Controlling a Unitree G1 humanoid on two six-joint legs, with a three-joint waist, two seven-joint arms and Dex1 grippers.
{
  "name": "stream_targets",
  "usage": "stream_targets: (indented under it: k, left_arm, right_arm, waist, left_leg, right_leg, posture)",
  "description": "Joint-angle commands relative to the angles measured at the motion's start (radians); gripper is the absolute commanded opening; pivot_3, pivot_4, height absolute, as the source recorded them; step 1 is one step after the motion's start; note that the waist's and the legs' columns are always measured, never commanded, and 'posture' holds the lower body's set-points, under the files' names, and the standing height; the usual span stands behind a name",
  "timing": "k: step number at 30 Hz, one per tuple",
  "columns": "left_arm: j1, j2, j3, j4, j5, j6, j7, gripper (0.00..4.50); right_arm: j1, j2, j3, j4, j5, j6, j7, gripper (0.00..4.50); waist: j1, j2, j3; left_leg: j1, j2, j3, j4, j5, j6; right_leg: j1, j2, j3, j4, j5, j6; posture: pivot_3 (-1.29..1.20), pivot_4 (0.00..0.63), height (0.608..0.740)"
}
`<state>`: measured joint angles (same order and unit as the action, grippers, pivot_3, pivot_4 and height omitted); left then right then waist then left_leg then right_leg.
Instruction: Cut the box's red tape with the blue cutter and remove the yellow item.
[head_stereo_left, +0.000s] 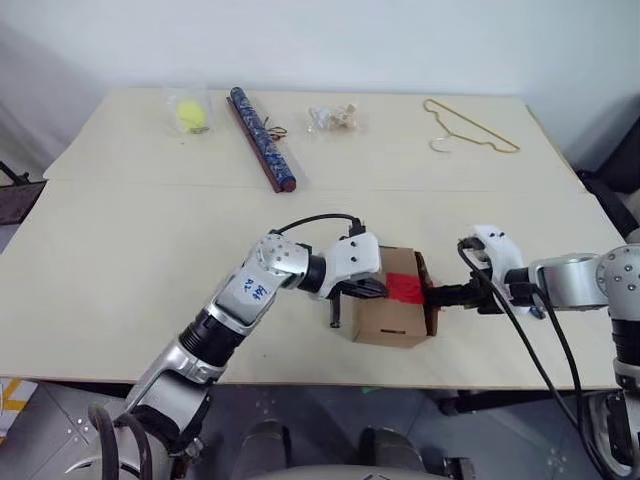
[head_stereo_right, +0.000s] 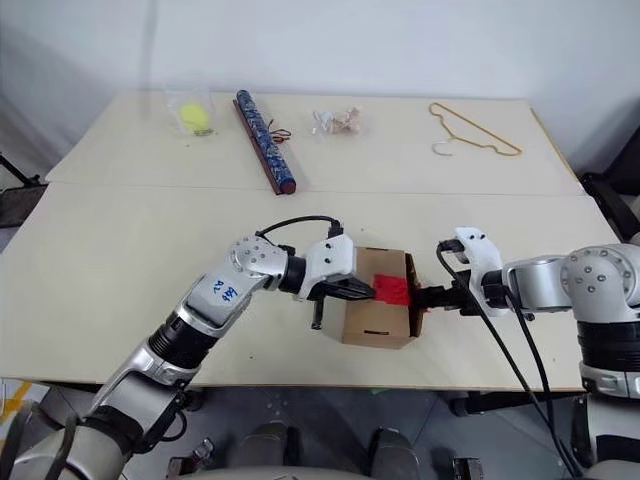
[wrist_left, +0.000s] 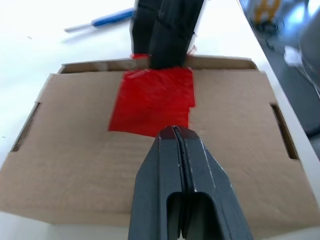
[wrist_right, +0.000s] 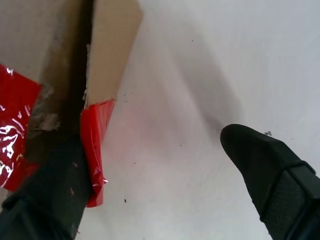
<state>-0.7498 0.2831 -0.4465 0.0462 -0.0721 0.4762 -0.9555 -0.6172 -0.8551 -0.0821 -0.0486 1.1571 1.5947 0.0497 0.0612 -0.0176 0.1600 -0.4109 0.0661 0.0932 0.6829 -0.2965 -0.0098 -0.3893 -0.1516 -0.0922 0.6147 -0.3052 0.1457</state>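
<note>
The brown box stands near the table's front edge, with red tape across its top seam. My left gripper is shut, its tip resting on the top flap just short of the tape. My right gripper is open at the box's right end. One of its fingers is in the dark gap under the flap, the other is outside over the table, and a flap edge with a torn piece of red tape lies between them. The blue cutter lies on the table to the right of the box. The yellow item is hidden.
Along the far side of the table lie a yellow-green ball in a clear bag, a long dark patterned tube, a small clear packet and a yellow wire hanger. The box sits close to the front edge.
</note>
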Motion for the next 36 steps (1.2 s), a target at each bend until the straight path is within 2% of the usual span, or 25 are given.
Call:
stream_targets:
  k: [1, 6, 11, 18, 27, 36]
  left_arm:
    - [0.006, -0.010, -0.023, 0.083, 0.045, -0.045, 0.028, 0.00]
    - [-0.001, -0.010, -0.056, 0.140, 0.083, -0.072, 0.038, 0.00]
    - [0.012, -0.005, -0.092, 0.158, 0.117, -0.033, 0.045, 0.00]
    - [0.037, 0.006, -0.126, 0.163, 0.121, 0.038, 0.052, 0.00]
    - [0.047, 0.001, -0.134, 0.168, 0.106, 0.049, 0.063, 0.00]
    - [0.054, 0.005, -0.123, 0.163, 0.092, 0.039, 0.053, 0.00]
  right_arm:
    - [0.019, -0.024, 0.018, -0.040, -0.037, 0.020, -0.040, 4.38]
    - [0.001, -0.019, 0.044, -0.069, -0.026, 0.020, -0.044, 4.38]
    - [0.016, -0.094, 0.084, -0.102, -0.029, 0.020, -0.007, 4.38]
    - [0.033, -0.165, 0.056, -0.049, -0.103, 0.020, 0.053, 4.38]
    - [0.049, -0.144, 0.034, -0.009, -0.181, 0.020, 0.088, 4.38]
    - [0.071, -0.134, -0.021, 0.056, -0.254, 0.019, 0.108, 4.38]
  waist:
    - [0.000, 0.000, 0.000]
    - [-0.004, 0.000, 0.000]
    - [-0.003, 0.000, 0.000]
    - [0.006, 0.000, 0.000]
    - [0.009, 0.001, -0.001]
    - [0.013, 0.002, -0.005]
  left_leg:
    - [0.000, 0.000, 0.000, 0.000, 0.000, 0.000]
    - [-0.001, 0.000, 0.000, -0.001, 0.000, 0.000]
    - [-0.001, 0.000, 0.000, -0.001, 0.000, 0.000]
    - [0.000, 0.000, 0.000, -0.001, -0.003, 0.002]
    - [0.005, 0.000, 0.000, -0.001, -0.006, 0.004]
    - [0.004, -0.001, 0.000, -0.001, -0.007, 0.007]
  right_leg:
    - [0.000, 0.000, 0.000, -0.001, 0.000, 0.000]
    - [-0.001, 0.000, 0.000, -0.001, 0.000, 0.000]
    - [-0.001, 0.000, 0.000, -0.002, 0.000, 0.000]
    - [0.002, 0.000, 0.000, -0.006, 0.000, 0.000]
    - [0.012, 0.000, -0.001, -0.018, 0.000, -0.001]
    - [0.014, 0.000, -0.002, -0.023, 0.005, -0.009]
  posture:
    - [0.00, 0.150, 0.740]
    - [0.00, 0.150, 0.740]
    - [0.00, 0.150, 0.740]
    - [0.00, 0.150, 0.740]
    - [0.00, 0.150, 0.740]
    - [0.00, 0.150, 0.740]
